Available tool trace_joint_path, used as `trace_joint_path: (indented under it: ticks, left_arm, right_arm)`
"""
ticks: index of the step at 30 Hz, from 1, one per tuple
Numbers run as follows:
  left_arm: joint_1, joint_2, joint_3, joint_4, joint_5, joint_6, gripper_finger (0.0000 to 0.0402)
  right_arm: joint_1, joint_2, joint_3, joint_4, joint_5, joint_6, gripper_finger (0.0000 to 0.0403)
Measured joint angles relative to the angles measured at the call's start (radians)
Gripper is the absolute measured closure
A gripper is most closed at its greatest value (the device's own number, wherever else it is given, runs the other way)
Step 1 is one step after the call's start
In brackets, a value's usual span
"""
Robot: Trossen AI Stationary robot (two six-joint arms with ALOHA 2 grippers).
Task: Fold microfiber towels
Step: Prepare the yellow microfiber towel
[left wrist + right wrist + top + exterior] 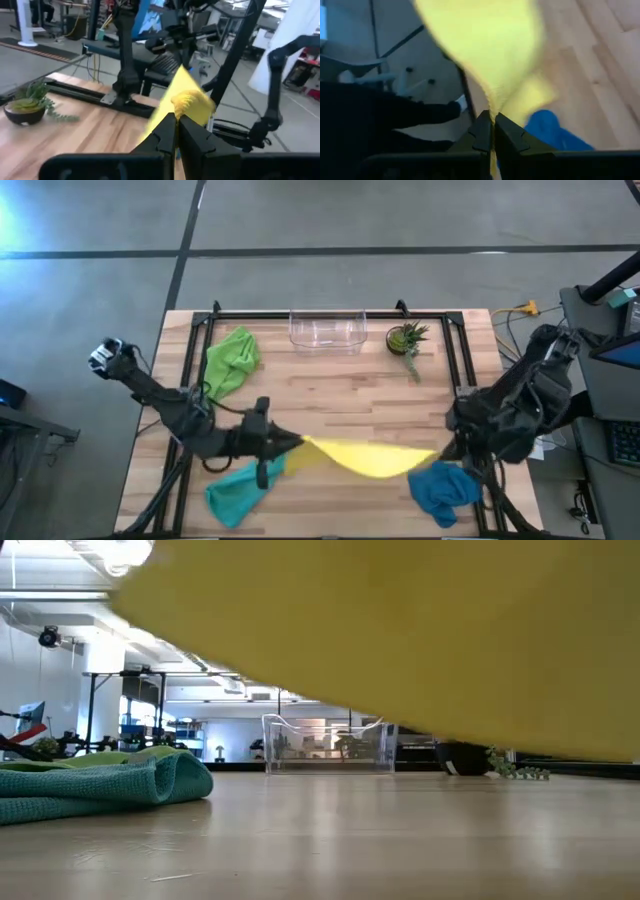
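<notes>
yellow towel (372,457) hangs stretched above the desk's (330,390) front edge, its ends pinched in the shut jaws of the left gripper (297,443) and right gripper (440,450). pulling too hard could slip a corner free, dropping it onto the teal towel (238,490) or blue towel (445,490).

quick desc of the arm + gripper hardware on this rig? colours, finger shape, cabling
Both arms are matte black with chunky jointed links. The left arm carries a light grey and white module at its outer end and a loose dark cable along its links. The right arm is bulkier, with dark cable loops. The left gripper and right gripper each have two flat, angular black fingers. No markings visible.
</notes>
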Motion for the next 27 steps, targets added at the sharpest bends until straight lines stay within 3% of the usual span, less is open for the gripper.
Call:
trace_joint_path:
  ticks: [5,8,18,27]
  left_arm:
    - [0.046,0.089,-0.049,-0.061,-0.057,-0.106,0.0402]
    - [0.081,0.145,-0.107,-0.150,-0.071,-0.200,0.0402]
    - [0.161,0.278,-0.225,-0.194,-0.106,-0.262,0.0402]
    - [0.251,0.266,-0.302,-0.245,-0.162,-0.261,0.0402]
  right_arm:
    - [-0.015,-0.004,-0.043,-0.257,0.088,0.074,0.0394]
    - [-0.036,-0.062,-0.166,-0.268,0.140,0.126,0.0394]
    - [-0.124,-0.238,-0.716,0.097,0.174,0.179,0.0394]
    - [-0.381,-0.242,-0.949,0.471,0.174,-0.069,0.0394]
